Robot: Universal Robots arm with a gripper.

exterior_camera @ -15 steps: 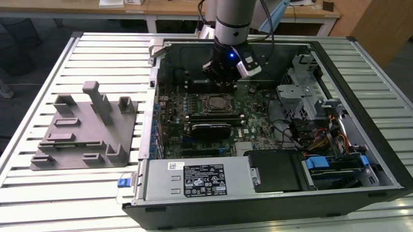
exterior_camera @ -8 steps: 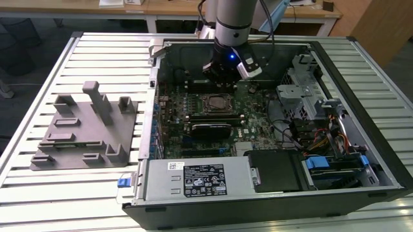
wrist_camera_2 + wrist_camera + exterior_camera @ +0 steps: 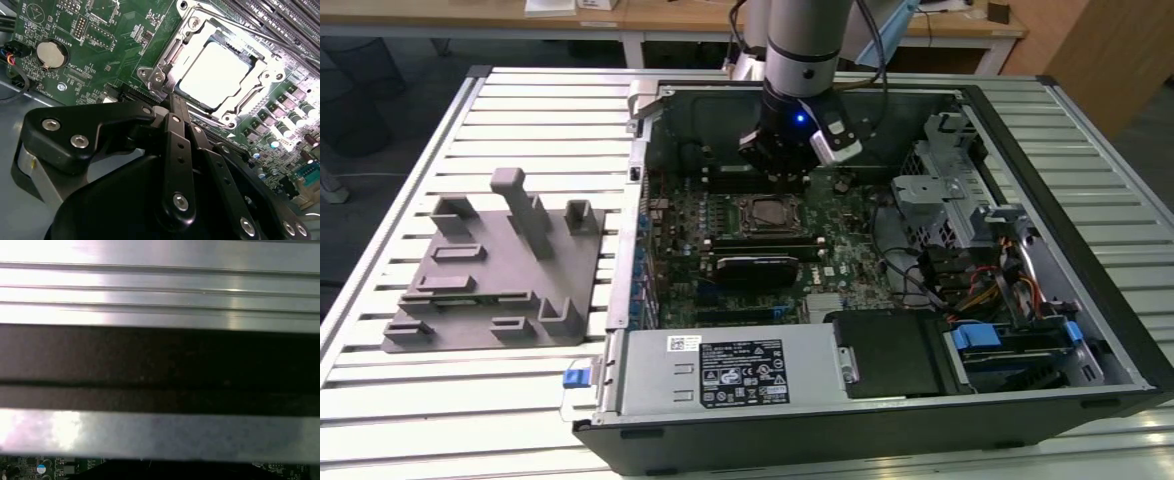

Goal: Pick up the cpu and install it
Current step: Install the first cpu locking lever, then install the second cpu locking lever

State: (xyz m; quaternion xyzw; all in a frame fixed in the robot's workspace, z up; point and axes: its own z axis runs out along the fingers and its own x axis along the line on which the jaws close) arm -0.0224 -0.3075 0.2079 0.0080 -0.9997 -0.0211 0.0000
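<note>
The cpu (image 3: 216,75) is a pale silver square lying flat in the motherboard socket (image 3: 155,75), with the socket's metal frame around its edges. In the exterior view the cpu (image 3: 767,212) sits at the middle of the green board inside the open computer case (image 3: 1107,330). My gripper (image 3: 781,172) hangs just above the board, a little beyond the socket. In the second wrist view its black links converge to a point beside the socket's corner, and the gripper (image 3: 170,100) is shut with nothing in it.
A grey moulded holder block (image 3: 494,270) lies on the slatted table at the exterior view's left. Inside the case are a power supply (image 3: 720,372), a drive cage (image 3: 947,190) and bundled cables (image 3: 987,285). The first wrist view shows slats (image 3: 160,290) and a dark band.
</note>
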